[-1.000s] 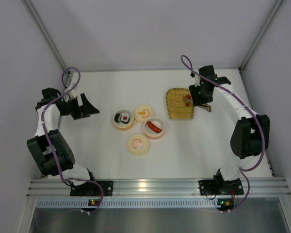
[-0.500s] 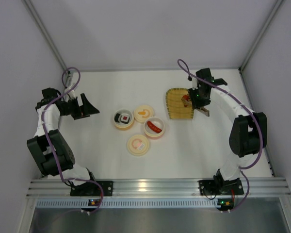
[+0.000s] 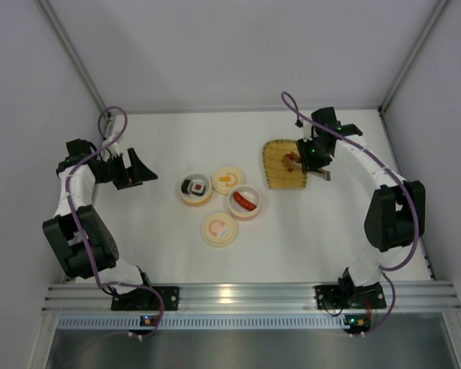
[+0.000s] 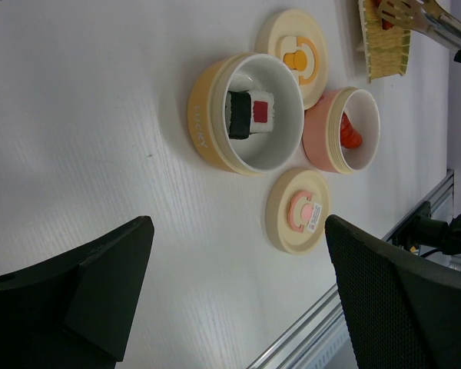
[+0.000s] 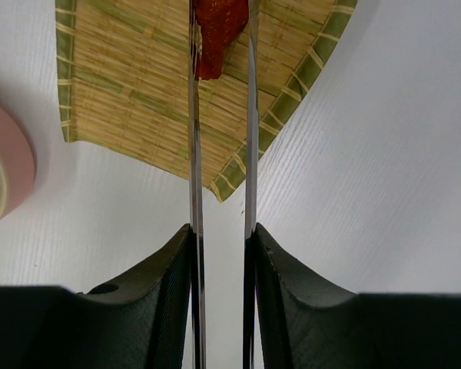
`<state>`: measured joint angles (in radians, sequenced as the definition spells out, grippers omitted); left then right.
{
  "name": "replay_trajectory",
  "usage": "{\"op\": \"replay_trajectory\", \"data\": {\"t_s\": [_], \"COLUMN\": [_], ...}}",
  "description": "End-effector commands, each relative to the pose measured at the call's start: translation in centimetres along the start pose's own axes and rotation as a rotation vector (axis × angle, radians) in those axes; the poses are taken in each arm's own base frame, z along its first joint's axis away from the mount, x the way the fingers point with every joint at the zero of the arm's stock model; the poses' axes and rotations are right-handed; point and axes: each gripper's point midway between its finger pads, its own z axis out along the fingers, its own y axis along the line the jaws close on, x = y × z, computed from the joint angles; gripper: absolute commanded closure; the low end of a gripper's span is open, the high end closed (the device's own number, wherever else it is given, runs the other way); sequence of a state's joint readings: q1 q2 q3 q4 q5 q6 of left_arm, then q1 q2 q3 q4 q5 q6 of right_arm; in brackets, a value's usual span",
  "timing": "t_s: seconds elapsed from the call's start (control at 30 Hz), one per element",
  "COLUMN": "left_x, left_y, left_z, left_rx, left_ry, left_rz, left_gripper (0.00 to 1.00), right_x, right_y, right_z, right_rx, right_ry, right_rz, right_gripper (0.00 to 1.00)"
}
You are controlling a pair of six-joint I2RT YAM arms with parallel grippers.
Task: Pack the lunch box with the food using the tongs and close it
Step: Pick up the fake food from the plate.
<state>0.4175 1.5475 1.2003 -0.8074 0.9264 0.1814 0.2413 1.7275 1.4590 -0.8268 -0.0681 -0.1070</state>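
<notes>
Clamping tongs (image 5: pixel 194 154) in right gripper (image 5: pixel 220 234) | orange-red piece (image 5: pixel 219 27) between tong arms | left gripper (image 4: pixel 238 221) wide

A: Top view is bright, even and diffuse. Table (image 3: pixel 307 246) is near white, with only faint soft shadows under the arms. There's a small glare spot on the rail (image 3: pixel 223 290) at the near edge.
B: Left wrist?
A: Table reads greyer there, shading is uneven. Yellow bowl (image 4: pixel 203 115) is in focus. Left gripper (image 4: pixel 237 231) fingers (image 4: pixel 84 307) are black and soft, no detail.
B: Right wrist?
A: Tray (image 5: pixel 123 84) weave is sharp. Thin glints along the tongs (image 5: pixel 194 154). Right gripper (image 5: pixel 221 231) fingers (image 5: pixel 161 300) are dark and slightly blurred.
</notes>
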Motion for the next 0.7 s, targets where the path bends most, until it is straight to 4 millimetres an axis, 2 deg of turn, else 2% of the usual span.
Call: {"op": "replay_trajectory", "data": {"t_s": [0.0,0.33,0.5,0.67], "left_x": [-1.4,-1.6,-1.5,-1.5], "left_y": [-0.5,-0.5,-0.4,-0.4], "left_z": [-0.4,-0.3,-0.3,-0.2], "left_rx": [0.022,0.025,0.024,0.028], "left_ry": [-0.049,-0.051,-0.049,-0.05], "left_rz": [0.05,0.045,0.043,0.039], "left_gripper": [0.02,0.02,0.02,0.02], "right_x": [-2.9,-2.9,-2.5,-1.3], "right_y": [1.5,3.2,4.4,6.6], "right_z": [-3.4,-4.9,-6.7,-9.0], "right_rx": [-0.054,-0.141,-0.208,-0.325], "right_ry": [-0.143,-0.186,-0.219,-0.243], "right_rz": [-0.033,-0.068,-0.139,-0.205], "right_gripper": [0.89,0.91,0.91,0.91]}}
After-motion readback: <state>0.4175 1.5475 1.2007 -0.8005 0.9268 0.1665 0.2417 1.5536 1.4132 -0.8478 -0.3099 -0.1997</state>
